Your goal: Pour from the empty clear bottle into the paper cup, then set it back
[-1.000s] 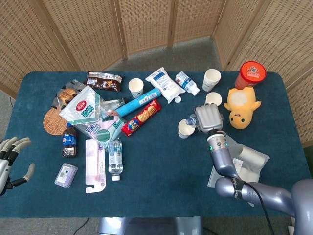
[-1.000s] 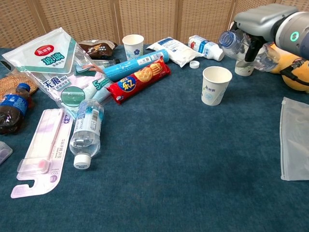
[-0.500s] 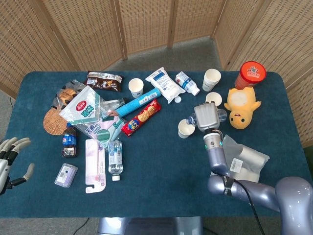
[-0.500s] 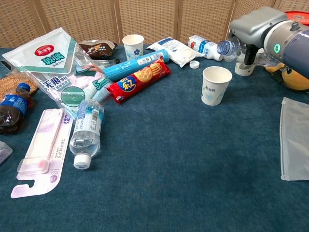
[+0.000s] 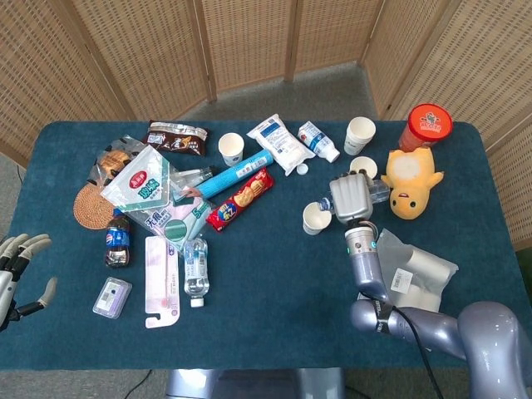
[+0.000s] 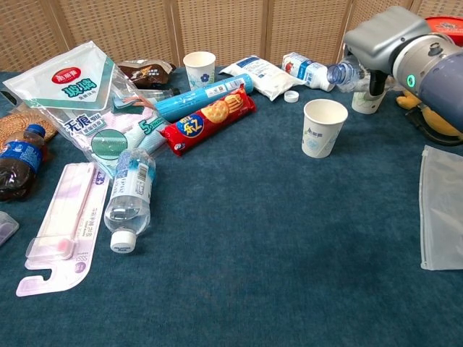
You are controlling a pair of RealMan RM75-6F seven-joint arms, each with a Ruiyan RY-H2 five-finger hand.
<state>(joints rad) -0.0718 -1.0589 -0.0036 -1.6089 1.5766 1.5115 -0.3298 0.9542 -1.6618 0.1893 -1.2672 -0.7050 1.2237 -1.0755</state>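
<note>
Table blue-clothed, right hand fingers closed round clear bottle, bottle tipped near level with open mouth above paper cup, left hand at table's left edge, fingers spread, holding nothing

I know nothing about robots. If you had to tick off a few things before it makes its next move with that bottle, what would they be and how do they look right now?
1. Clear bottle held by the right hand: ok, the hand grips it.
2. Bottle tilted with its mouth toward the paper cup: ok, lying nearly level above and behind the cup.
3. Mouth exactly over the cup opening: cannot tell; the head view puts it at the cup's rim.
4. Cup upright: ok.
5. Bottle uncapped: ok; a loose white cap lies nearby on the table.
6. Left hand out of the way: ok, at the table's left edge, holding nothing.
</note>
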